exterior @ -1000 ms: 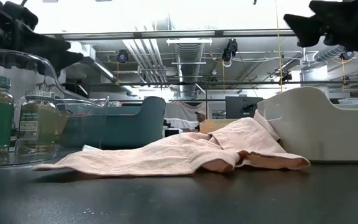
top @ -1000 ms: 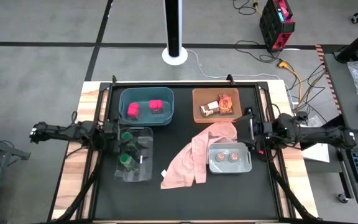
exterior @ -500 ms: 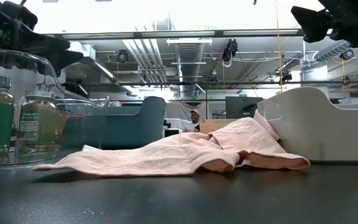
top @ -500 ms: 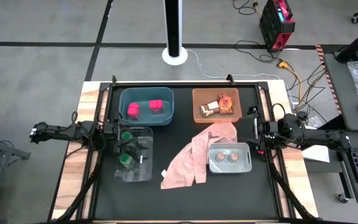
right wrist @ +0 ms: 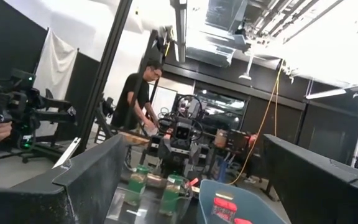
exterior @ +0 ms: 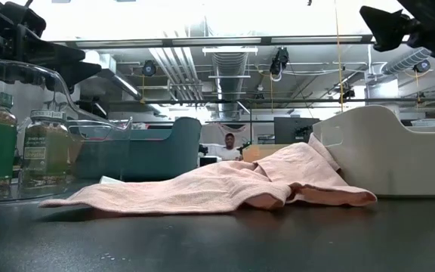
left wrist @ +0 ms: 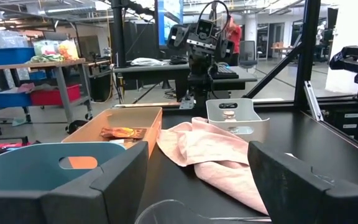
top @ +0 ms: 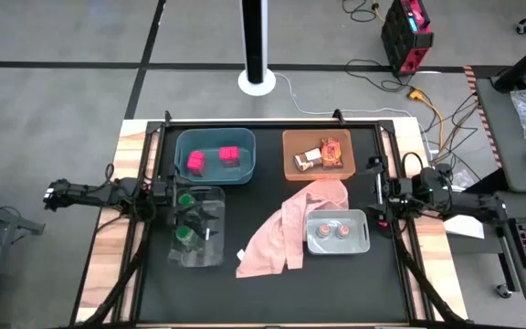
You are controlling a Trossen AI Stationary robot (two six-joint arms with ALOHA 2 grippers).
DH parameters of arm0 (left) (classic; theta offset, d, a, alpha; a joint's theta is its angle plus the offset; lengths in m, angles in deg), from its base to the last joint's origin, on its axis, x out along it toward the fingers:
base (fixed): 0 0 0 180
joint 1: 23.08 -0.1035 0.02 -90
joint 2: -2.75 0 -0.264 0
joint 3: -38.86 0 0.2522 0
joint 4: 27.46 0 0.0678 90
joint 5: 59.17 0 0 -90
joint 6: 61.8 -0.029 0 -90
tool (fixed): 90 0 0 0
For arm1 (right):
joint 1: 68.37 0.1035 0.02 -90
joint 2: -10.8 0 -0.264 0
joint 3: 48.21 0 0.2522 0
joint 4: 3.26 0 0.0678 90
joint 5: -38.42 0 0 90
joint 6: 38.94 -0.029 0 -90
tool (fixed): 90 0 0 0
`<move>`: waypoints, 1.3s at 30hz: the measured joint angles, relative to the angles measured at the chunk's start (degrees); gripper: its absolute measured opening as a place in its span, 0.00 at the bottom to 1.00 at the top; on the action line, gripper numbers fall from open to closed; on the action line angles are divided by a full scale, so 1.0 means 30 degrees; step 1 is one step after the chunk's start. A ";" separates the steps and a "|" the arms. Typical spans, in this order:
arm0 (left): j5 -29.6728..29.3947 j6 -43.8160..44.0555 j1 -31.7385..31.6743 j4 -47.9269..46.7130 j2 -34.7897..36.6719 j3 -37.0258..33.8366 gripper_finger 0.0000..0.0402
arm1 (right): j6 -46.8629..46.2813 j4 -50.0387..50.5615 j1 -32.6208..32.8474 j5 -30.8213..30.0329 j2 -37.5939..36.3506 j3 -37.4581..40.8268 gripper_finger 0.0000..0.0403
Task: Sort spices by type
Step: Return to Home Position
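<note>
Two dark jars with green lids (top: 186, 199) (top: 186, 238) stand in the clear bin (top: 210, 256). Two pink boxes (top: 195, 162) (top: 230, 153) lie in the teal bin (top: 215, 137). Orange-red and brown packets (top: 322, 153) lie in the orange bin (top: 290, 146). Two jars with pinkish tops (top: 322, 228) (top: 343, 230) stand in the grey bin (top: 338, 247). My left gripper (top: 172, 194) is open and empty at the clear bin's left far corner. My right gripper (top: 373, 187) is open and empty, above the table near its right edge, just beyond the grey bin.
A large pink cloth (top: 286, 228) lies crumpled in the middle, one end against the grey bin and reaching toward the orange bin. Bare black tabletop (top: 281, 292) lies along the near edge. People show in the room beyond the table.
My right gripper has drawn back toward the table's right edge, away from the orange and grey bins, staying open and empty. The bins, the spices and the cloth have kept still.
</note>
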 joint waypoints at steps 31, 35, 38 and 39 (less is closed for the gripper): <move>-0.0039 -0.1924 0.0000 -0.0024 -0.0284 0.0000 0.65 | 0.3320 0.6739 0.0000 -0.0973 -0.0017 0.0015 0.90; -0.1025 -0.2348 0.0000 0.0067 -0.0324 0.0007 0.65 | 0.2445 0.6299 0.0000 -0.2010 -0.0107 0.0015 0.90; -0.1614 -0.2361 0.0000 0.0116 -0.0411 0.0007 0.65 | 0.2341 0.6854 0.0000 -0.2037 -0.0041 0.0015 0.90; -0.1689 -0.2361 0.0000 0.0120 -0.0429 0.0007 0.65 | 0.2131 0.6939 0.0000 -0.2036 -0.0035 0.0015 0.90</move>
